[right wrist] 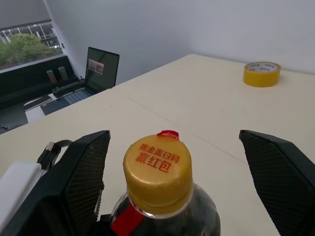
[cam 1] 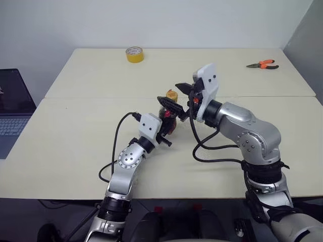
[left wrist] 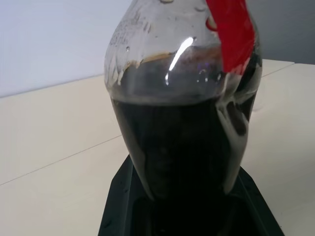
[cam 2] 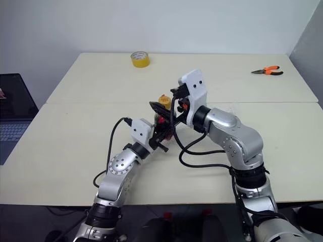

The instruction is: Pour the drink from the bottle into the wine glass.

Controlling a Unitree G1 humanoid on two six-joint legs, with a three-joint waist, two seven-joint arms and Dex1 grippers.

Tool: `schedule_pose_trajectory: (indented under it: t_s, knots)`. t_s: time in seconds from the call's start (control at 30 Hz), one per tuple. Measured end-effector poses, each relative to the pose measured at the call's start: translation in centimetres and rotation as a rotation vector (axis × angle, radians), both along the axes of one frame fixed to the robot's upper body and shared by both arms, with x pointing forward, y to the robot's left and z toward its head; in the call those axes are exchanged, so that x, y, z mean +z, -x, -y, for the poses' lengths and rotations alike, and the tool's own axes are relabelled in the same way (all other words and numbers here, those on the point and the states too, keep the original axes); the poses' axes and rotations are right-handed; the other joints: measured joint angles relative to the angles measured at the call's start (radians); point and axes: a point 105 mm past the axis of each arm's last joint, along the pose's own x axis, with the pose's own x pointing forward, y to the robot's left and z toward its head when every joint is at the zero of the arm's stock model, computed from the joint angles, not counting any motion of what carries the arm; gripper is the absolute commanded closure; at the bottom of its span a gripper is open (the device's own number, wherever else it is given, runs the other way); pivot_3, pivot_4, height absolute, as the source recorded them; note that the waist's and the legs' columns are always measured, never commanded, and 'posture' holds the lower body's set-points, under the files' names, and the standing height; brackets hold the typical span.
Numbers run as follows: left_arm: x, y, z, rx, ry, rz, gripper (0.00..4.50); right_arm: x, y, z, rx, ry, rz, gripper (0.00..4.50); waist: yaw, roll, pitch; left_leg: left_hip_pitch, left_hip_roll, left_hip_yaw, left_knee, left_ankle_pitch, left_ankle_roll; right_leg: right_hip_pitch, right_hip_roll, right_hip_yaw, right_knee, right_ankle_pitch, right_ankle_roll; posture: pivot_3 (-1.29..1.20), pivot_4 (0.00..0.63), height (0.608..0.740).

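I had the bottle [cam 1: 168, 115] clamped by its body in my left pincer [cam 1: 166, 132], standing upright near the middle of the worktop [cam 1: 75, 126]. The left wrist view showed the drink [left wrist: 182, 157] filling most of it, dark right up to the shoulder beside the red label [left wrist: 231, 29], so I judged nothing had been poured. The yellow cap [right wrist: 157, 169] was on. My right pincer [cam 1: 182, 101] had its jaws spread wide, one on either side of the cap without touching it, gripping nothing. I took this for the uncapping step, barely begun. Left to do: close on the cap, twist it off, find the wine glass and tip the drink in. A yellow tape roll [cam 1: 134, 54] lay at about 11 o'clock from the bottle, and orange-handled pliers [cam 1: 263, 64] at about 2 o'clock, both well apart from it.
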Motion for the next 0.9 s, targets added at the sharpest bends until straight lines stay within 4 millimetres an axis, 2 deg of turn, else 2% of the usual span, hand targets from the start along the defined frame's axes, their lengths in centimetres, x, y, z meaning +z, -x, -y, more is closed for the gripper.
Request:
schedule_pose_trajectory:
  t_s: [0.47, 0.9]
  knots:
    - [0.0, 0.0, 0.1, -0.001, -0.003, 0.008, 3.76, -0.3, -1.3, 0.1, -0.027, 0.005, -0.013, 0.0, -0.001, 0.0, 0.0, 0.0, 0.0, 0.0, 0.0, 0.0, 0.0, 0.0, 0.0, 0.0, 0.0, 0.0, 0.0, 0.0, 0.15, 0.74]
    - [0.0, 0.1, 0.3, -0.009, -0.013, 0.009, 3.81, -0.7, 0.1, 2.2, -0.002, 0.037, 0.005, 0.0, 0.001, 0.0, 0.0, 0.0, 0.0, 0.0, 0.0, 0.0, 0.0, 0.0, 0.0, 0.0, 0.0, 0.0, 0.0, 0.0, 0.15, 0.74]
